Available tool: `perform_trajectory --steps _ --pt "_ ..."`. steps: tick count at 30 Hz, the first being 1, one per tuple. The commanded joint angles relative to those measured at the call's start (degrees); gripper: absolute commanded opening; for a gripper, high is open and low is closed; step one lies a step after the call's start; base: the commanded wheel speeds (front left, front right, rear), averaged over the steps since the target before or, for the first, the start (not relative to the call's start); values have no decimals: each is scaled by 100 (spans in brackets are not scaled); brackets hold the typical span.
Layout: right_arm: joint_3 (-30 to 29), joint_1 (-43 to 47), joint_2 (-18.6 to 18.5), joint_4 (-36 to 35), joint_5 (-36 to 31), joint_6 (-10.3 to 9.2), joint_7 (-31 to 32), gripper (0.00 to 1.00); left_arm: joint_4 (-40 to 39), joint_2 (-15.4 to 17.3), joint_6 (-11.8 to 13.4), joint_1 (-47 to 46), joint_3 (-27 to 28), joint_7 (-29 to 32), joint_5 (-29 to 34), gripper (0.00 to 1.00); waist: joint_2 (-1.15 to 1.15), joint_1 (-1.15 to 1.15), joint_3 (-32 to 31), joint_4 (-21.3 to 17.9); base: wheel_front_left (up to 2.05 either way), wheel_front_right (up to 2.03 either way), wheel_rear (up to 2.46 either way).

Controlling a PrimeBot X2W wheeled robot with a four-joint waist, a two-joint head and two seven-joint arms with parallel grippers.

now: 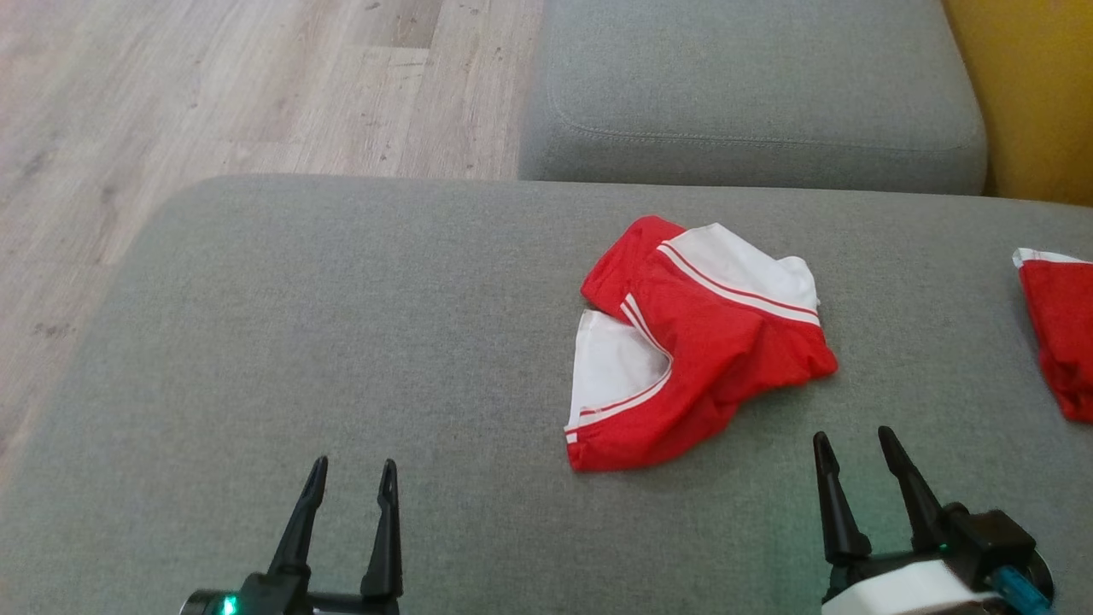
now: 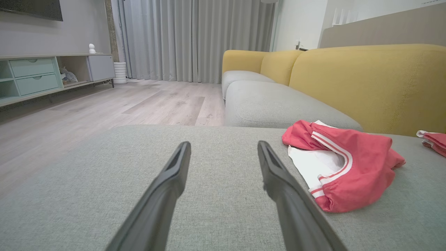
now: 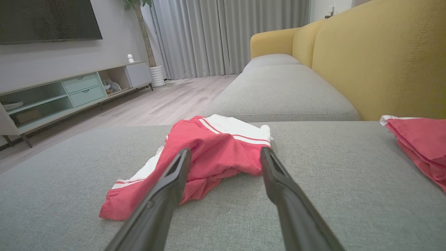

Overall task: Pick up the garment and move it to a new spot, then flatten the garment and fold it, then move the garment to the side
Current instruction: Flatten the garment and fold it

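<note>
I see the wooden floor (image 1: 213, 85) at the upper left. In front of me is the wide grey sofa cushion (image 1: 341, 342), which carries everything. Behind it stands a second grey cushion (image 1: 751, 85), and along the right side runs the yellow backrest (image 2: 366, 83).

The garment (image 1: 696, 342) — red, with white panels and thin stripes — lies crumpled on the wide cushion, right of the middle and closer to the far edge. One white part shows at its far side and another at its left. A second red garment (image 1: 1063, 342) lies at the right edge of my head view, well apart from the first one.

My left hand (image 1: 354, 465) hovers over bare cushion at the lower left, its two fingers apart and holding nothing, well apart from the garment. My right hand (image 1: 854, 436) is at the lower right — fingers apart too, and empty. It points toward the near right corner of the garment, near it but not touching.
</note>
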Motion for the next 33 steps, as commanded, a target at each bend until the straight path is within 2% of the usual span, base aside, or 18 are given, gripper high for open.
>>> perform_trajectory --steps 1,10,15,26,33 --pt "141 -158 -32 -207 27 -5 -22 100 -162 -23 -3 -184 147 -29 37 100 0 0 4 0 0 0 0" --pt "150 -158 -32 -189 67 -5 -22 100 -119 -23 -30 -204 139 -29 10 100 0 0 19 10 0 0 0" --pt "222 -258 -32 -192 67 -5 -22 100 1 -24 -80 -260 85 -29 -79 100 0 0 128 -143 0 0 0" --pt "444 -586 -32 -430 -5 -5 -22 100 875 -24 -587 -1216 -828 -29 -99 100 0 0 749 -1046 0 0 0" --pt "547 -781 -32 -480 40 -5 -22 100 1851 -24 -721 -1989 -1118 -29 -58 100 0 0 1070 -1569 0 0 0"
